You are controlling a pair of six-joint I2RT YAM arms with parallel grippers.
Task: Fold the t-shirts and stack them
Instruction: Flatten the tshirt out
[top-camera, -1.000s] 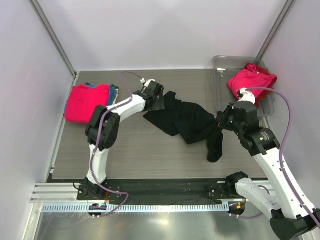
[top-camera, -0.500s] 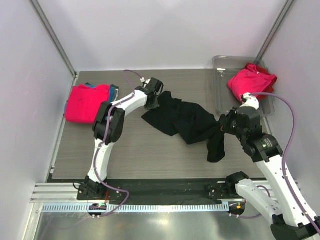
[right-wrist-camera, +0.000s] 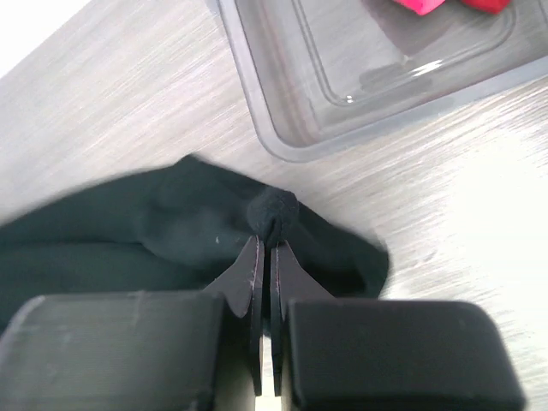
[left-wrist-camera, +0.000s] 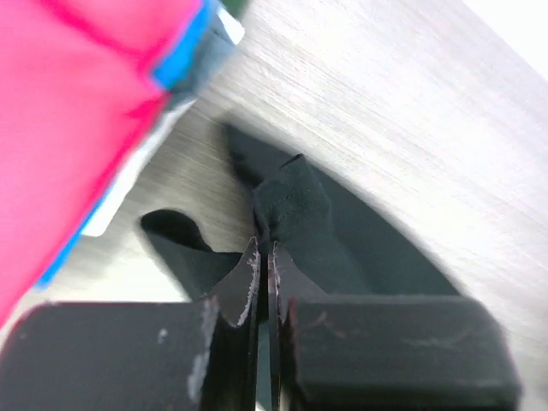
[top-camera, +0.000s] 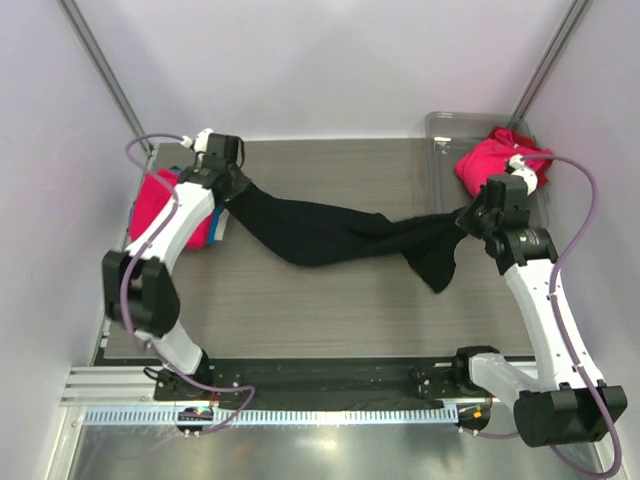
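From above, we see both arms have swung apart within the last second. The left gripper (top-camera: 232,183) now sits at ten o'clock beside the folded pink stack (top-camera: 160,205), and the right gripper (top-camera: 468,218) at three o'clock near the tray (top-camera: 440,130). The black t-shirt (top-camera: 330,232), bunched before, is drawn into a long band across the table (top-camera: 300,300) between them; we judge this is spreading, not yet folding. The blurred left wrist view shows fingers (left-wrist-camera: 242,295) closed on a black fold, with the stack's lower layers mostly hidden. The right wrist view shows the other pair pinching a black nub; sleeves and collar we cannot make out.
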